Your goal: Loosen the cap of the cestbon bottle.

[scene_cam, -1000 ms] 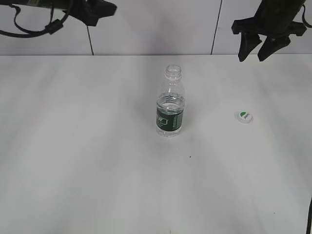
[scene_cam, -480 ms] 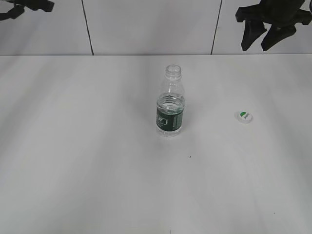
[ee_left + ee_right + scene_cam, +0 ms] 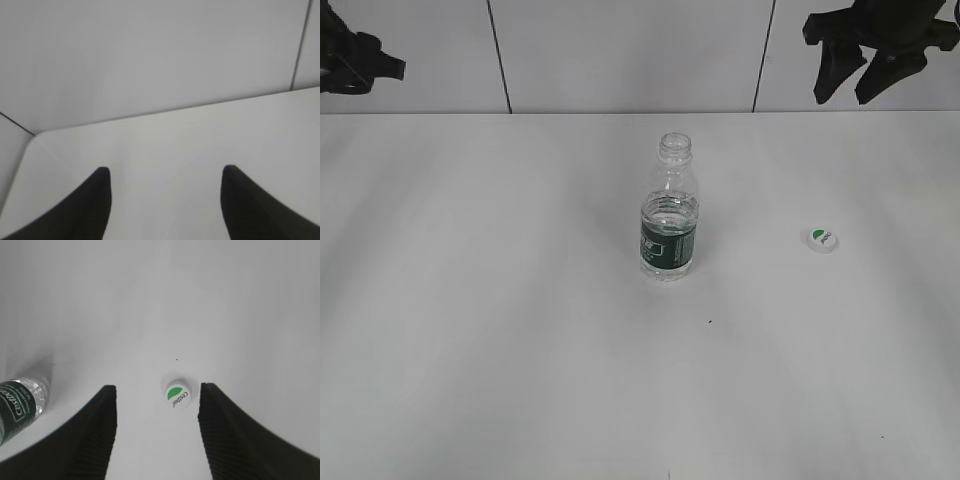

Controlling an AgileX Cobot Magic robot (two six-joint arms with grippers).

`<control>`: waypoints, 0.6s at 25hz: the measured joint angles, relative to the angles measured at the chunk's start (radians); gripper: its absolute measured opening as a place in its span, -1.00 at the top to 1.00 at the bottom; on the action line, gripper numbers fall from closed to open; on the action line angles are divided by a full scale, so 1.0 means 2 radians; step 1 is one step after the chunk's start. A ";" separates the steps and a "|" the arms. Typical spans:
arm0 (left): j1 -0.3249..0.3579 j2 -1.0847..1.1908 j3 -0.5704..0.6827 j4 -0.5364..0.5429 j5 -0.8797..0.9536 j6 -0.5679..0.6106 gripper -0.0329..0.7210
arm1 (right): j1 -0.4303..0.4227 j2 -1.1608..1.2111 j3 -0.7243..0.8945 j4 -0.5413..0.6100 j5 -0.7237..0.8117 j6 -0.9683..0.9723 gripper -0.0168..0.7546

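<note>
The cestbon bottle [image 3: 670, 215] stands upright at the middle of the white table, its neck open with no cap on it. It also shows at the left edge of the right wrist view [image 3: 20, 407]. The cap [image 3: 821, 239] lies on the table to the bottle's right, green mark up. In the right wrist view the cap [image 3: 178, 396] lies far below, between the spread fingers. My right gripper [image 3: 865, 88] is open and empty, high at the back right. My left gripper [image 3: 164, 172] is open and empty over bare table; its arm shows at the far left edge [image 3: 350, 60].
A white tiled wall [image 3: 620, 50] with dark seams stands behind the table. The table's [image 3: 175, 135] left back corner shows in the left wrist view.
The left arm has drawn back out to the far left edge of the exterior view. The right gripper has risen slightly. Bottle and cap have not moved.
</note>
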 joint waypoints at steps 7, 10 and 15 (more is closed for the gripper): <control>-0.008 -0.001 0.009 -0.236 -0.003 0.139 -0.21 | 0.000 -0.004 0.000 0.006 0.000 0.000 -0.09; -0.023 -0.001 0.009 -0.315 0.020 0.216 -0.17 | 0.000 -0.010 0.000 0.007 0.000 0.000 -0.09; -0.050 -0.001 0.009 -0.384 0.090 0.292 0.02 | 0.000 -0.014 0.000 0.007 0.000 0.000 -0.09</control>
